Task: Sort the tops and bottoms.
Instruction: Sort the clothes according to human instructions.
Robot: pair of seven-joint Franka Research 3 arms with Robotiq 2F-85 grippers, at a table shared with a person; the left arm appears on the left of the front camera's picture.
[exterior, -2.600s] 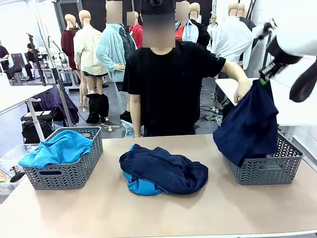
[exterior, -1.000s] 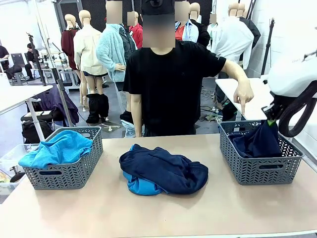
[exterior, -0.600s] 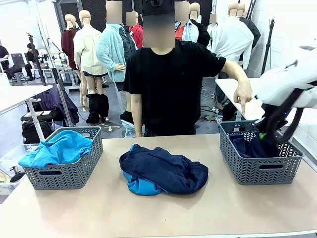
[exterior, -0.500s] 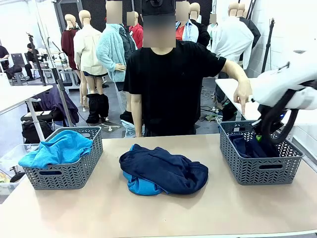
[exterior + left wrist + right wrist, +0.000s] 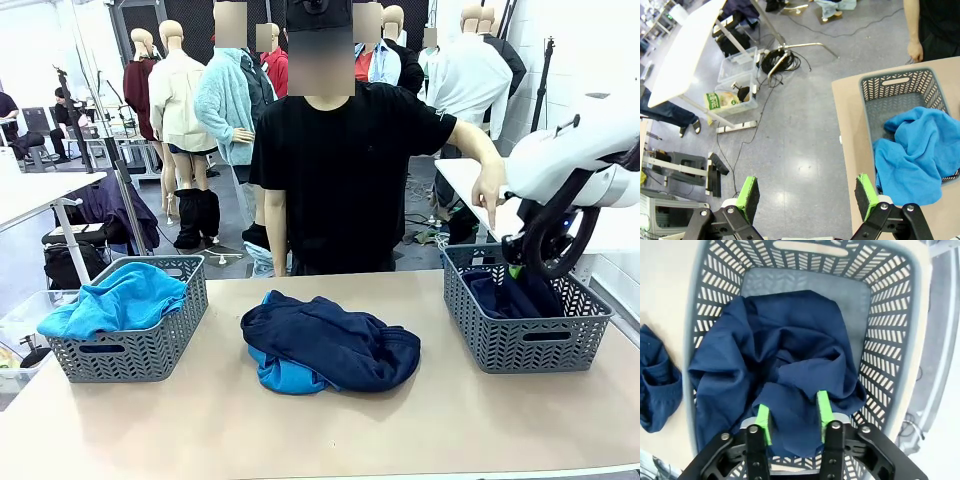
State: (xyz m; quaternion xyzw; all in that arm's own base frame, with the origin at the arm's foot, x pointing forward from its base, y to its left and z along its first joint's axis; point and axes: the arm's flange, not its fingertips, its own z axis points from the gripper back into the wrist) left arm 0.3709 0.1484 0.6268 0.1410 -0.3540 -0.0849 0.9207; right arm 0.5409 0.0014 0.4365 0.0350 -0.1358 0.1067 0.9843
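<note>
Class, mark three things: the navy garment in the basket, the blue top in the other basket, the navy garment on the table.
navy garment in the basket (image 5: 790,355): right wrist view, central folds.
blue top (image 5: 120,298): front view, its middle.
navy garment on the table (image 5: 335,340): front view, top surface.

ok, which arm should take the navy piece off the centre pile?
Right, likely: right gripper is jaws-parted over the navy basket, where that navy piece belongs. Left gripper hangs open beyond the table.
</note>
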